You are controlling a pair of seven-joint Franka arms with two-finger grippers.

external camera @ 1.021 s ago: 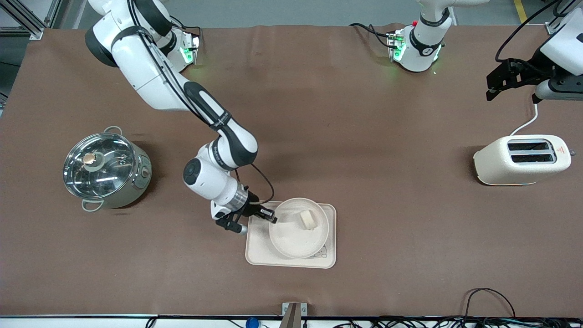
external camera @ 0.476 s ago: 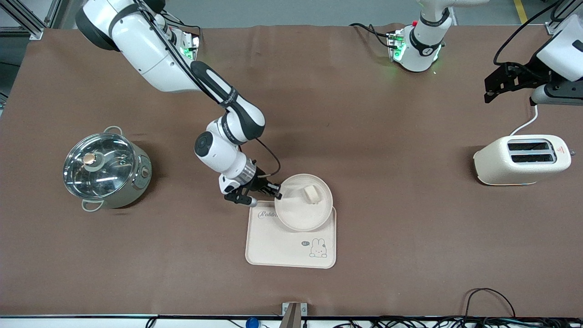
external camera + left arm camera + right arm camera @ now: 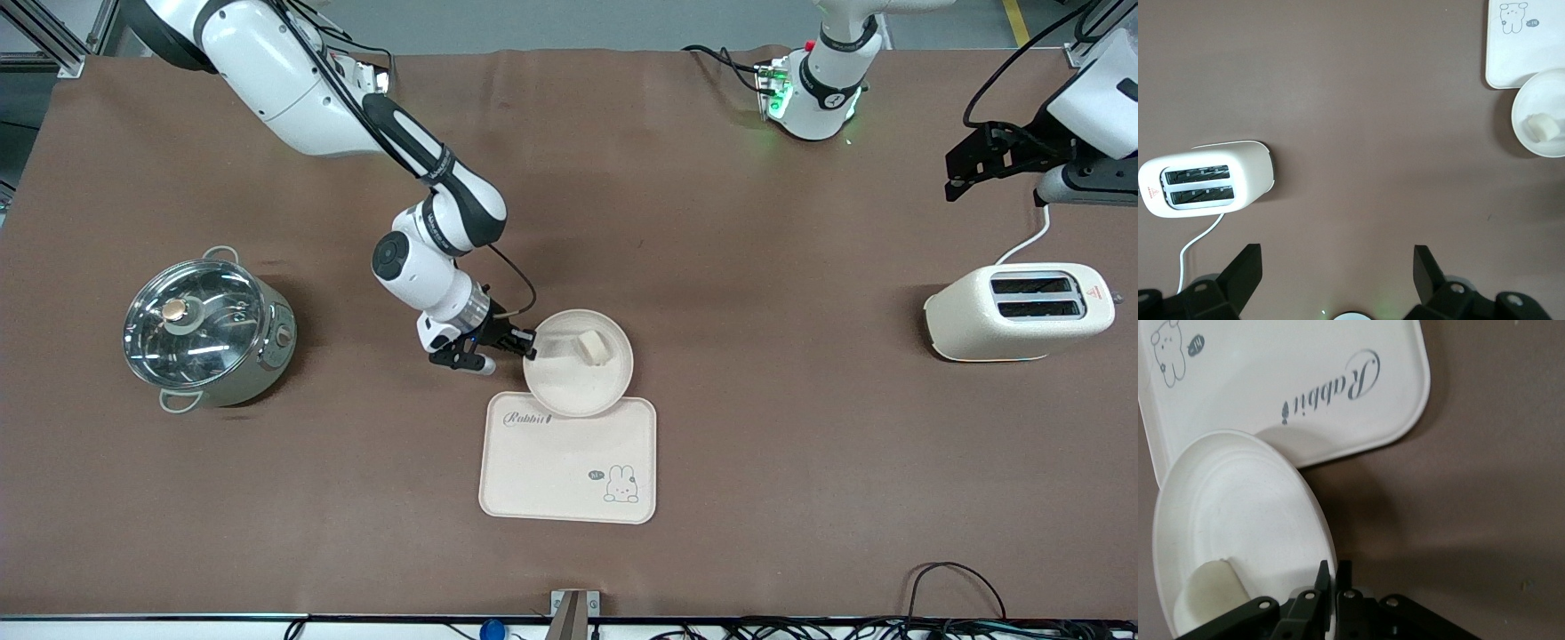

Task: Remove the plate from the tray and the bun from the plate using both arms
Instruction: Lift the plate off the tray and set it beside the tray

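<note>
The round cream plate (image 3: 578, 364) hangs over the tray's edge farthest from the front camera, mostly over the brown table. My right gripper (image 3: 531, 343) is shut on the plate's rim (image 3: 1328, 550) at the side toward the right arm's end. The pale bun (image 3: 593, 347) sits on the plate, also in the right wrist view (image 3: 1208, 593) and the left wrist view (image 3: 1543, 127). The rectangular rabbit tray (image 3: 551, 471) lies on the table with its print uncovered (image 3: 1331, 387). My left gripper (image 3: 965, 171) is open and empty, waiting high over the table's left arm's end above the toaster.
A steel pot with a glass lid (image 3: 204, 331) stands toward the right arm's end. A cream toaster (image 3: 1022, 311) with a white cord stands toward the left arm's end, also in the left wrist view (image 3: 1208, 180). Cables lie along the table's near edge.
My right gripper has carried the plate with the bun away from the front camera, off most of the tray, uncovering the rabbit drawing and the word. The left arm has barely moved.
</note>
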